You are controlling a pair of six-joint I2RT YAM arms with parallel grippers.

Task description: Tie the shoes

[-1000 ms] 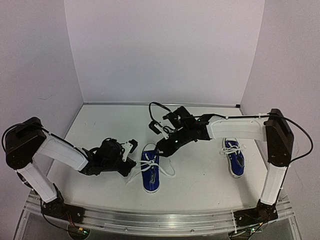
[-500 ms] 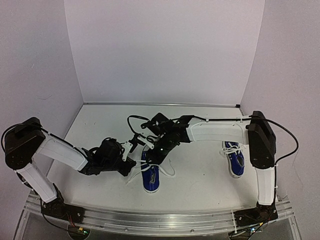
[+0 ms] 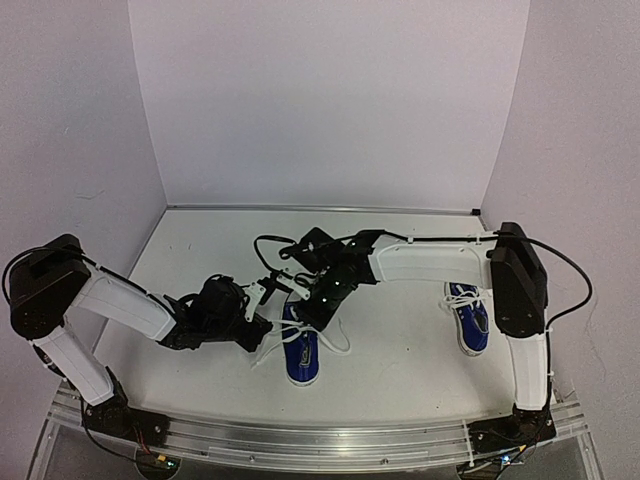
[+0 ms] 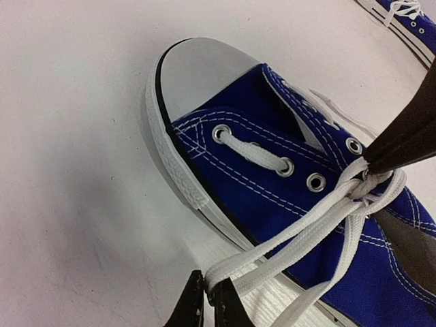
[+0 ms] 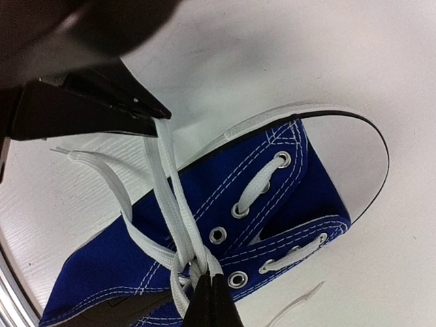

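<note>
One blue sneaker (image 3: pixel 299 350) with a white toe cap lies mid-table, between the arms. It also shows in the left wrist view (image 4: pixel 272 184) and the right wrist view (image 5: pixel 259 211). My left gripper (image 4: pixel 208 294) is shut on a loop of its white lace (image 4: pixel 293 242), pulled out over the shoe's left side. My right gripper (image 5: pixel 212 289) is shut, its tips pressed on the lace knot (image 5: pixel 194 262) over the tongue. The second sneaker (image 3: pixel 468 318) lies at the right, with its laces bunched on top.
The white table (image 3: pixel 400 340) has grey walls at the back and sides. A metal rail (image 3: pixel 300 440) runs along the near edge. A black cable (image 3: pixel 262 245) loops behind the right wrist. A loose lace end (image 5: pixel 293 303) lies on the table beside the shoe.
My right arm has swung left and down from behind the shoe onto its laces. In the last half second it has barely moved. The left arm has stayed in place.
</note>
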